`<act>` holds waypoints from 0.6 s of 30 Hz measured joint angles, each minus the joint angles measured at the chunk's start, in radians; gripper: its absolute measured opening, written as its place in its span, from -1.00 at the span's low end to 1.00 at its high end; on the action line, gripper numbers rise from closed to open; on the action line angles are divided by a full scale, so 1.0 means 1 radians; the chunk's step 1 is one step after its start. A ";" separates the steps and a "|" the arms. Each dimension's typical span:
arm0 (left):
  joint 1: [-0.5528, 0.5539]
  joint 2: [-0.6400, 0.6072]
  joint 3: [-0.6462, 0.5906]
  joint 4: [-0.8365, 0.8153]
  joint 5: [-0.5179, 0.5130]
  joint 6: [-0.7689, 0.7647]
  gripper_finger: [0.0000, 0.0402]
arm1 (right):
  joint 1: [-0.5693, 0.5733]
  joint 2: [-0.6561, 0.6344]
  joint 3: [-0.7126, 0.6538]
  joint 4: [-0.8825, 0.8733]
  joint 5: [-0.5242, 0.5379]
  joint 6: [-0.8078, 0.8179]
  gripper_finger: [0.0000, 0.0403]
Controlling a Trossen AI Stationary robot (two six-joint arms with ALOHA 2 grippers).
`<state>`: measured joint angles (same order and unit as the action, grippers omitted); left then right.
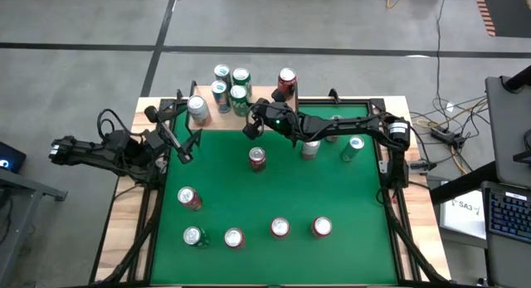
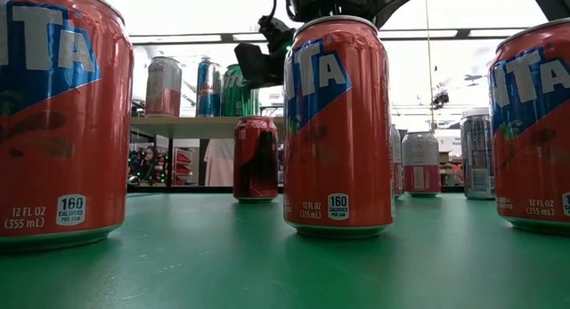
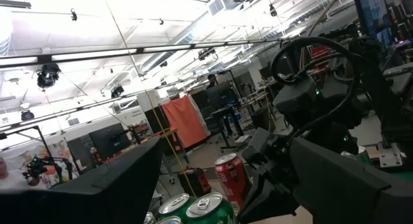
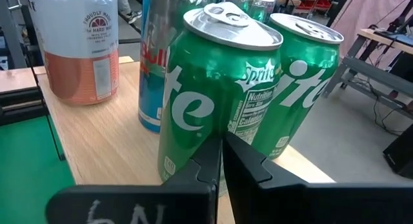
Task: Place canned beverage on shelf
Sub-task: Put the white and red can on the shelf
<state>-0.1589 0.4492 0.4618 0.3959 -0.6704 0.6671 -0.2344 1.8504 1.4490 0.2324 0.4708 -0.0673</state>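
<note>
The shelf (image 1: 264, 94), a light-wood board at the table's far edge, carries several cans: two green ones (image 4: 219, 88) side by side, two blue-and-silver ones (image 4: 151, 69), a white-and-orange one (image 4: 80, 43) and a red one (image 1: 286, 79). My right gripper (image 4: 221, 150) is shut and empty. It reaches in level from the table's right, its tips right in front of the nearer green can. My left gripper (image 1: 182, 147) hovers open at the table's far left, pointing slightly upward, with nothing between its fingers. My right gripper's shut fingertips (image 4: 213, 153) stand against the lower side wall (image 4: 187, 140) of the nearer green can, coming level from the table's right. I cannot tell whether they touch it. The can stands upright on the shelf board (image 4: 97, 133).
Several red cans stand on the green table (image 1: 365, 205), one in the middle (image 1: 257, 158), the others along the near half (image 1: 280, 228). A silver can (image 1: 310, 147) and a green-and-silver can (image 1: 354, 147) stand under my right arm. Black frame rails edge the table.
</note>
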 joint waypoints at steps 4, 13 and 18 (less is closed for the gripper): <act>0.000 0.000 0.000 0.000 0.000 0.001 0.62 | 0.000 0.011 0.000 0.029 -0.002 0.029 -0.96; 0.000 0.000 0.000 -0.001 0.000 0.002 0.62 | 0.003 0.013 0.000 0.027 0.001 0.026 -0.96; 0.000 0.000 0.000 0.008 -0.001 0.001 0.62 | 0.034 -0.016 0.000 -0.014 0.004 0.024 -0.96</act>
<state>-0.1589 0.4496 0.4618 0.4039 -0.6712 0.6681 -0.2002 1.8340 1.4490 0.2185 0.4749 -0.0433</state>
